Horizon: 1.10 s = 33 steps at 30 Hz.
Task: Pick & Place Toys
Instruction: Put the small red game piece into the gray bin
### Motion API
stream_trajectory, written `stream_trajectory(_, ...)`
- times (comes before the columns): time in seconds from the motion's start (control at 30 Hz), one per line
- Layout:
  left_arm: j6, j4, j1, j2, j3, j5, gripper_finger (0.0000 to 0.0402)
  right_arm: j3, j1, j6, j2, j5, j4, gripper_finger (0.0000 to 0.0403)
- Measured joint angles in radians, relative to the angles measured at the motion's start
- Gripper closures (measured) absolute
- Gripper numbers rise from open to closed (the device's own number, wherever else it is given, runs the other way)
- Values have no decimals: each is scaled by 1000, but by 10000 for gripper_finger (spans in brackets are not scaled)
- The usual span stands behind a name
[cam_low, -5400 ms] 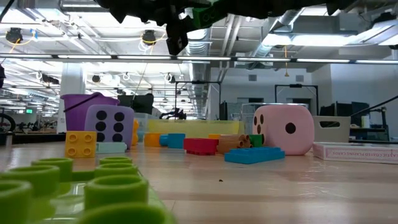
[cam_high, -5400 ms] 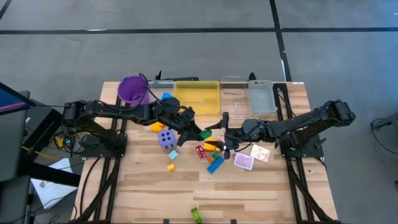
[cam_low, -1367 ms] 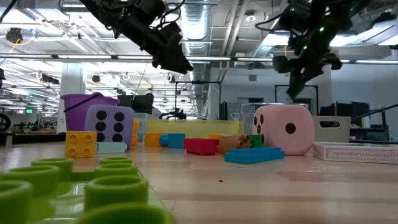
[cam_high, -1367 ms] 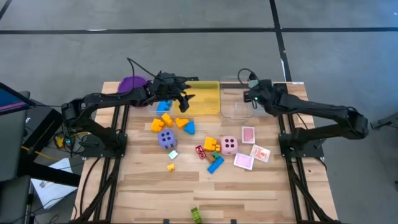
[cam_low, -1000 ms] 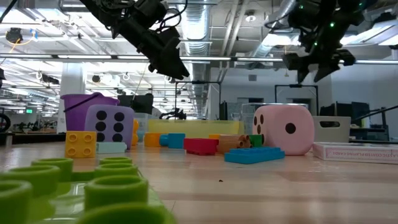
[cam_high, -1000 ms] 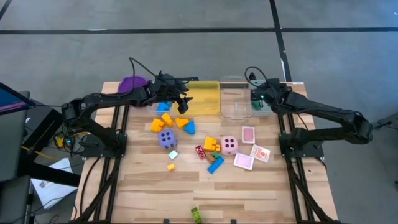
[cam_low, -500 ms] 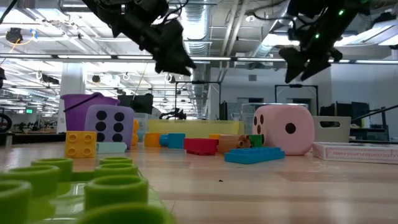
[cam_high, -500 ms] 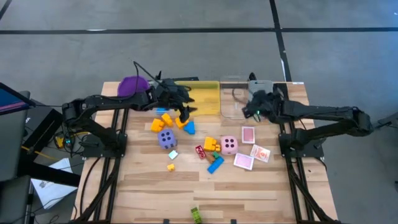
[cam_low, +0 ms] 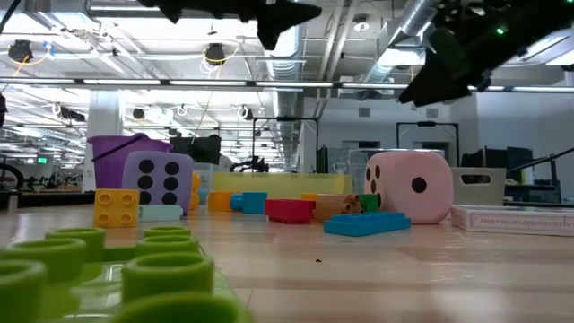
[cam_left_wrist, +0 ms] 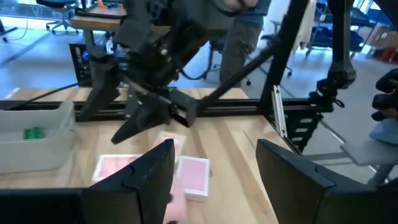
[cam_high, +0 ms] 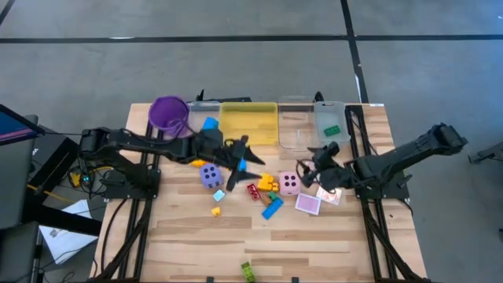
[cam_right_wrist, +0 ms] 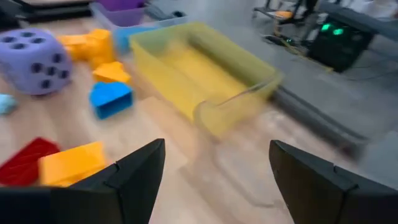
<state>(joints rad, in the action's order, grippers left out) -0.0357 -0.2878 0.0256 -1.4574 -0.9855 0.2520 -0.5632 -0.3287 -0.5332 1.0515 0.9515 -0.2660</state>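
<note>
Low view cuts off both arms at the top edge, only dark shapes overhead; the right wrist view is smeared, and its clear tray can barely be made out beside the yellow tray (cam_right_wrist: 205,74)

Left gripper (cam_high: 238,163) sits over the middle of the worktop (cam_high: 330,244), fingers spread apart and empty. A blue block (cam_high: 239,163) lies right at its fingers in the high view, touching or not I cannot tell. Purple die (cam_high: 210,174) just beside it, orange blocks near. Left wrist view shows the two fingers (cam_left_wrist: 149,174) wide, pink playing cards (cam_left_wrist: 194,174) lying between them farther off, and the right arm above those cards

Right gripper (cam_high: 314,163) hangs just beside the pink die (cam_high: 289,182), fingers released, nothing in them. Pink cards (cam_high: 308,203) lie near on the worktop. Right wrist view shows its fingers (cam_right_wrist: 134,171) apart, with an orange block (cam_right_wrist: 71,160) and a red block (cam_right_wrist: 25,158) close in front, a blue block (cam_right_wrist: 110,98) and the purple die (cam_right_wrist: 34,61) farther

The high view shows the green block (cam_high: 332,130) inside the grey tray (cam_high: 330,110), a blue block (cam_high: 210,123) by the purple cup (cam_high: 169,114), and a green block (cam_high: 247,271) at the near edge. Low view alone shows that green block (cam_low: 117,274) huge in front, plus the yellow block (cam_low: 117,207) and pink die (cam_low: 408,186)
</note>
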Motion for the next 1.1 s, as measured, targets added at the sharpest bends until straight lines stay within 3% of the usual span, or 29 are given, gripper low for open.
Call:
stream_trajectory(0.33,1,63,-220,0,0,-424,183,159,-126,55,0,40,360,121)
stream_trajectory(0.7,-95,258,-328,0,0,-716,203,177,-288,62,60,25,446,121)
stream_trajectory(0.97,-153,372,-303,-93,0,-734,224,178,-269,108,193,86,494,121)
stream_trajectory(1.1,-87,383,-276,-168,0,-683,226,178,-231,198,239,77,588,121)
